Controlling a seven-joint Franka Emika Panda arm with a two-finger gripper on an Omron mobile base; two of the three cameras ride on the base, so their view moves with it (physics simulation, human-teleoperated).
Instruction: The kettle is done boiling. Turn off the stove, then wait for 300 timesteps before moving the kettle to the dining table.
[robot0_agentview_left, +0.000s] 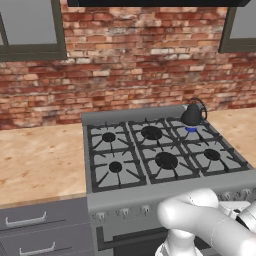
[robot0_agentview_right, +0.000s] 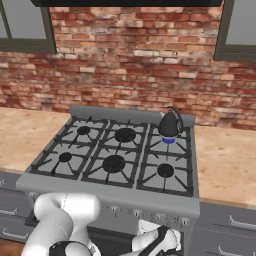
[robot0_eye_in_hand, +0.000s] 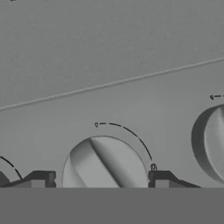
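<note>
The small dark kettle (robot0_agentview_left: 192, 115) (robot0_agentview_right: 170, 125) stands on the back right burner of the grey stove (robot0_agentview_left: 150, 197) (robot0_agentview_right: 100, 192), with a small blue flame (robot0_agentview_left: 190, 129) (robot0_agentview_right: 168, 140) under it. In the hand view my gripper (robot0_eye_in_hand: 101, 181) is open, right up against the stove's front panel. Its two dark fingertips (robot0_eye_in_hand: 41, 179) flank a round grey knob (robot0_eye_in_hand: 105, 162) whose ridge runs diagonally. The fingers look close to the knob's sides, and I cannot tell whether they touch it. My arm reaches low in front of the knob row. The dining table is out of view.
Light wood counters (robot0_agentview_left: 40, 160) (robot0_agentview_right: 225, 160) lie on both sides of the stove, with grey drawers (robot0_agentview_left: 30, 222) below. A brick wall (robot0_agentview_left: 125, 60) with dark-framed windows rises behind. A second knob (robot0_eye_in_hand: 212, 142) sits to the right of the flanked one.
</note>
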